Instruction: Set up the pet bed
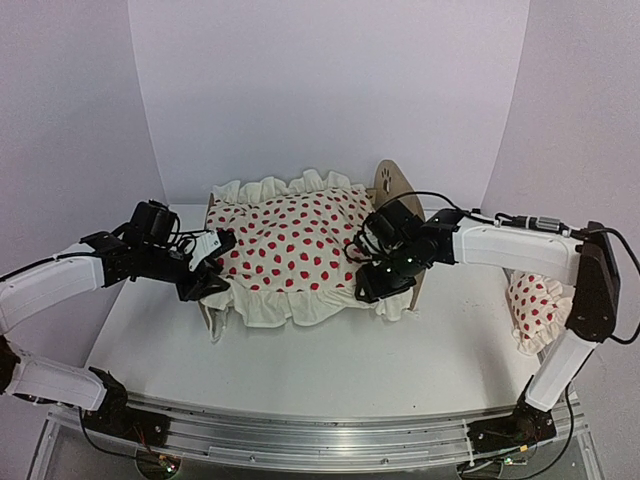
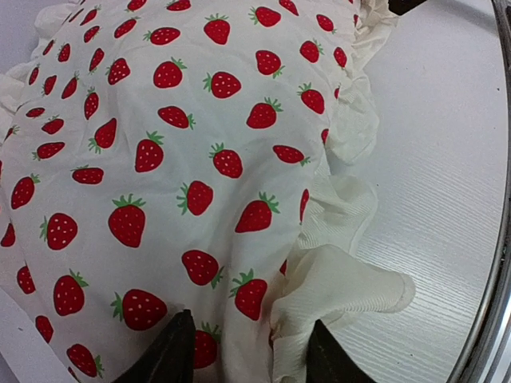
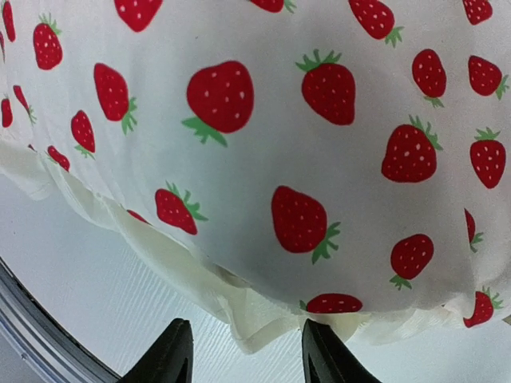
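Where seen from above, pet bed (image 1: 381, 192): at middle of table (image 1: 300, 370), nearly all under strawberry duvet (image 1: 290, 245); bare wood at its 1 o'clock end and, below the ruffle, at 4 and 8 o'clock.
Left gripper (image 1: 208, 262): at bed's 9 o'clock, on duvet ruffle; jaw gap hard to judge here.
Right gripper (image 1: 372, 280): at bed's 4 o'clock, against ruffle; gap likewise unclear.
Pillow (image 1: 535, 310): at table's 3 o'clock, partly behind right arm; in neither wrist view.
Left wrist, jaws: parted, moderately wide; fingers (image 2: 177, 351) cut off at 6 o'clock, loose ruffle in the gap, unpinched.
Left wrist, bed: wood wholly hidden; table showing toward 3 o'clock.
Right wrist, jaws: parted about as wide; fingers (image 3: 172, 351) at 6 o'clock, duvet hem hanging between, unclamped.
Right wrist, bed: frame unseen beneath cloth; table toward 8 o'clock.
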You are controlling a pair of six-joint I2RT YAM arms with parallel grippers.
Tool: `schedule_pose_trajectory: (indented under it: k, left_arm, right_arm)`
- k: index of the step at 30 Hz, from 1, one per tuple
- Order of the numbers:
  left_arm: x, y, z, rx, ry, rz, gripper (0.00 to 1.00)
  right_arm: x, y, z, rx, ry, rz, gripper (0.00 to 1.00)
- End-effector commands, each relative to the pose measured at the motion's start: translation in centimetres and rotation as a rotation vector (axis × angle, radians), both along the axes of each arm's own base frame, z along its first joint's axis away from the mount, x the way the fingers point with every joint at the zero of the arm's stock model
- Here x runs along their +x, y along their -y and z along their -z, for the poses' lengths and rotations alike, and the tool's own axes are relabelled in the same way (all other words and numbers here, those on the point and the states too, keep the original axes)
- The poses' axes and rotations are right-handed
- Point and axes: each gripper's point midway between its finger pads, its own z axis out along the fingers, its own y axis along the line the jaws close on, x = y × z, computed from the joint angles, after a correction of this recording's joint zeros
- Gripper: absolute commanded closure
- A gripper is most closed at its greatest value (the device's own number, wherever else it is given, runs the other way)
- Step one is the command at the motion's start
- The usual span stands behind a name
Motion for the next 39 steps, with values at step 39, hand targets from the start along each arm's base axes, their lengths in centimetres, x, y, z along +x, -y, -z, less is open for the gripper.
schedule_pose_trajectory:
  k: [39]
  left_arm:
    - [4.6, 5.2, 6.7, 0.303, -0.137, 0.140, 0.47]
  right_arm:
    - [-3.0, -2.5, -5.4, 0.240, 0.043, -0.063, 0.45]
